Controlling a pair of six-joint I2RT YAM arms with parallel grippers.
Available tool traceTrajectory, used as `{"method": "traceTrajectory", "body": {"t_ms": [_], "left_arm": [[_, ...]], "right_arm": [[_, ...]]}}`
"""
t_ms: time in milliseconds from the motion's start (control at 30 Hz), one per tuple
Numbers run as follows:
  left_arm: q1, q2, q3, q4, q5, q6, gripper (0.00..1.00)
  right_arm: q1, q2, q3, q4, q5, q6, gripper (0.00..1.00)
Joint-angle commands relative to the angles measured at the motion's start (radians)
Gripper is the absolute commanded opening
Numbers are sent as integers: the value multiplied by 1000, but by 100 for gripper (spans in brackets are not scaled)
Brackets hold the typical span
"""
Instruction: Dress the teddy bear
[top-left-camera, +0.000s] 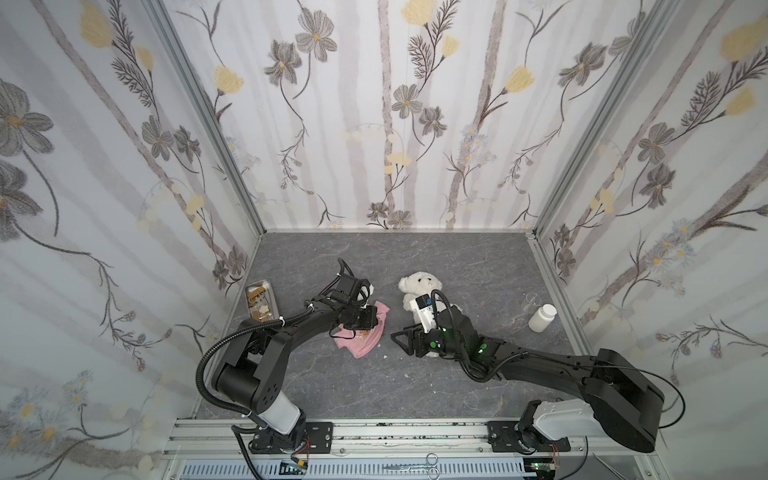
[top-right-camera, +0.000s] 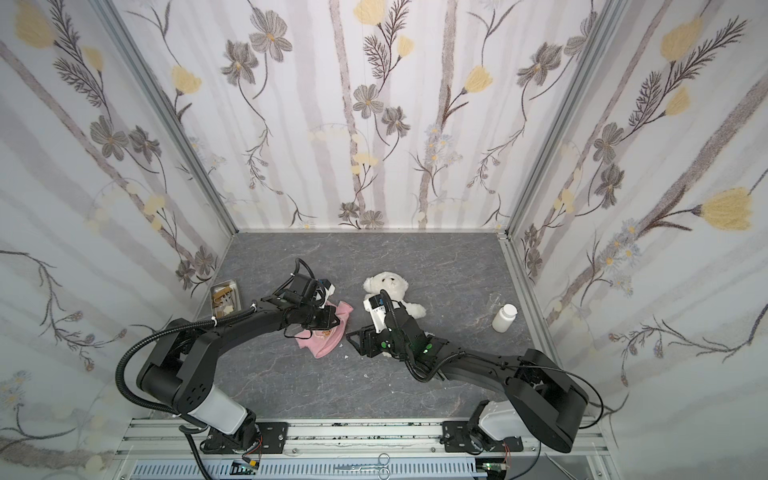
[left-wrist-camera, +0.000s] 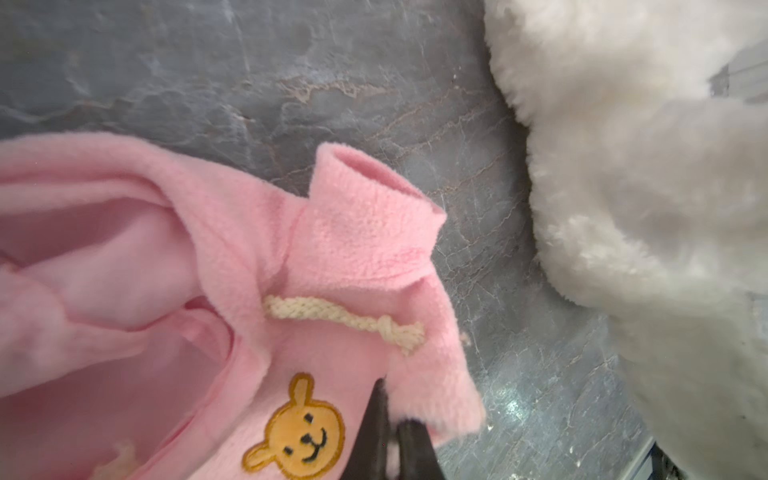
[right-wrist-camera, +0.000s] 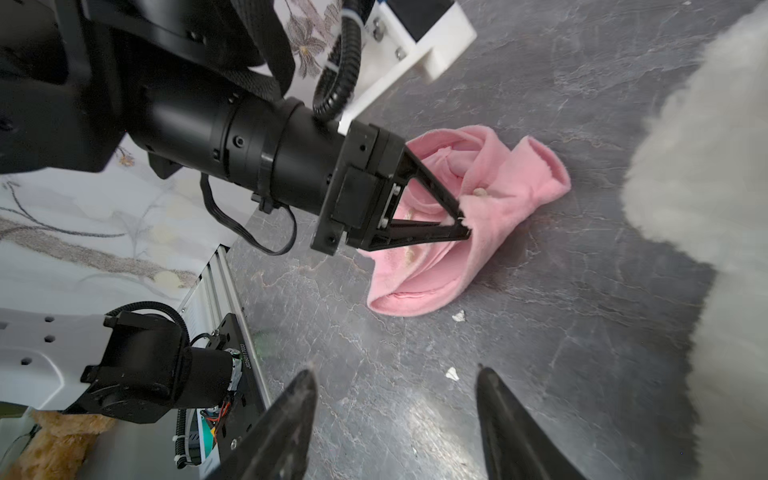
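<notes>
Jaws of left gripper (right-wrist-camera: 464, 224) are pinched shut on an edge of the pink hoodie (right-wrist-camera: 503, 195), right by its orange bear patch (left-wrist-camera: 297, 432). Jaws of right gripper (right-wrist-camera: 395, 372) stand well apart and empty, over bare desk (right-wrist-camera: 540, 332). Teddy bear (top-left-camera: 419, 286) lies on the desk, right of the crumpled hoodie and apart from it, lower body hidden under the right wrist.

Fluffy plush teddy bear (top-left-camera: 419, 286); fleece hoodie (left-wrist-camera: 365, 232); matt marbled table (top-left-camera: 457, 257).
</notes>
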Motion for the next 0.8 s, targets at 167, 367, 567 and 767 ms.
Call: {"method": "traceTrajectory", "body": {"t_ms": [167, 367, 567, 767], "left_arm": [[0, -22, -22, 8, 54, -35, 0], [4, -22, -14, 8, 80, -26, 0], [5, -31, -15, 8, 89, -22, 0], [7, -44, -16, 8, 99, -13, 0]], "right_arm": [[61, 206, 174, -21, 267, 118, 54], [69, 284, 191, 1, 290, 189, 44], [77, 333, 208, -40, 314, 224, 39], [74, 398, 237, -10, 307, 231, 29]]}}
